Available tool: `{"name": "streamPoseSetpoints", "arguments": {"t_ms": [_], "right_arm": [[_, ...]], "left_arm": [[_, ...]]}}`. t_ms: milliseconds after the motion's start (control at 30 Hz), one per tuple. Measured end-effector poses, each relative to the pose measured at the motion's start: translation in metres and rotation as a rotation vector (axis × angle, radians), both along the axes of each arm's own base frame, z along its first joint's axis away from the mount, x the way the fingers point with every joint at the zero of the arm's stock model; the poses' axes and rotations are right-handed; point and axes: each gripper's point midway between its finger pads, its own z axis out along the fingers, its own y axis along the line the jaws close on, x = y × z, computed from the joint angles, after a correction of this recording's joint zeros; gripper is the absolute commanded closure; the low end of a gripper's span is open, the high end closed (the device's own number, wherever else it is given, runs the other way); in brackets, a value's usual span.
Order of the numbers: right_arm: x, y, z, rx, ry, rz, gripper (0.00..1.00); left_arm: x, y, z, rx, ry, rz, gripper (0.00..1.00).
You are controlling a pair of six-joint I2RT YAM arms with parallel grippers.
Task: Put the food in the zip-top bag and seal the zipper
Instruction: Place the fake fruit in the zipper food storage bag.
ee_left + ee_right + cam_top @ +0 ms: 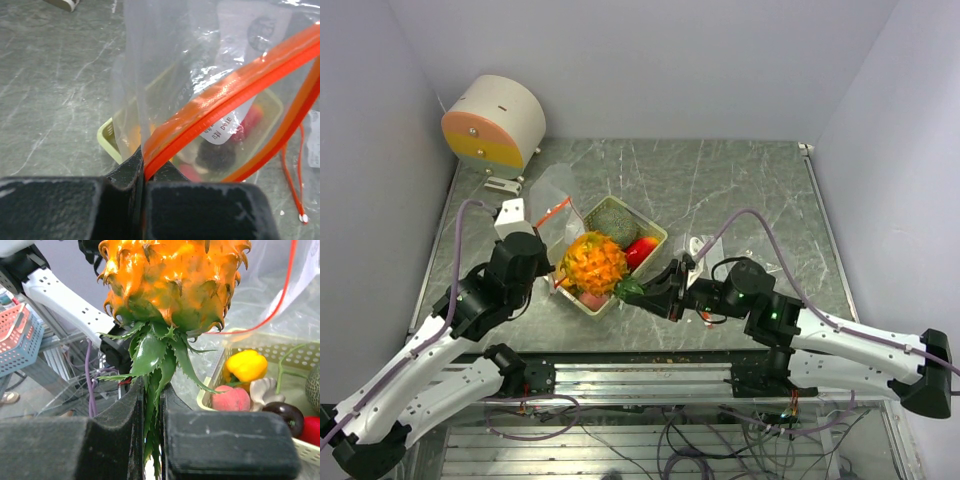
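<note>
Orange pineapple fruit (593,262): held clear of the grey marbled counter (740,190), over the near corner of the pale green basket (657,233).
Long axis: diagonal in the top view. Green leafy crown (155,355) points back at the right arm (840,335). Bumpy body points out toward the left arm (440,340) and the bag.
Right jaws: pressed onto the crown leaves, pinching them. Fruit stands straight out past the tips.
Left jaws: pressed together on one end of the orange zipper strip (225,95) of the zip-top bag (552,195).
Bag: clear film, extends from the left jaws toward the back of the counter. A second orange strip runs apart from the first in the left wrist view, so the mouth is parted there.
Fruit and bag: just beside each other. Cannot tell whether any part of the fruit is inside the mouth.
In basket: grey-green netted melon (613,222), red pepper (640,250), yellow pepper (245,365), pink piece (231,398), white garlic (262,390), dark purple piece (282,412).
In the way: basket's near rim and its contents lie under the fruit. A thin orange cord (292,185) hangs by the bag.
Around: round cream-and-orange drum (495,122) at the back left corner. Small white tag (698,245) on the counter, right of the basket.
</note>
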Motion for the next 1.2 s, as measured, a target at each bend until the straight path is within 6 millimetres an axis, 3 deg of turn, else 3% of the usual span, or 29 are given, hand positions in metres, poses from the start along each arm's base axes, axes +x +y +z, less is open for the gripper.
{"name": "streamPoseSetpoints", "arguments": {"t_ms": [333, 667, 933, 1200], "right_arm": [[0.013, 0.018, 0.013, 0.097, -0.011, -0.028, 1.0], [0.044, 0.037, -0.023, 0.039, 0.016, -0.15, 1.0], [0.084, 0.02, -0.057, -0.108, 0.016, -0.387, 1.0], [0.086, 0.02, -0.057, -0.19, -0.046, -0.47, 1.0]], "left_arm": [[-0.003, -0.014, 0.017, -0.106, -0.067, -0.073, 0.93], [-0.011, -0.018, 0.031, -0.171, -0.112, -0.116, 0.93], [-0.012, -0.024, 0.029, -0.177, -0.099, -0.146, 0.93], [-0.001, -0.039, 0.018, -0.143, -0.045, -0.171, 0.93]]}}
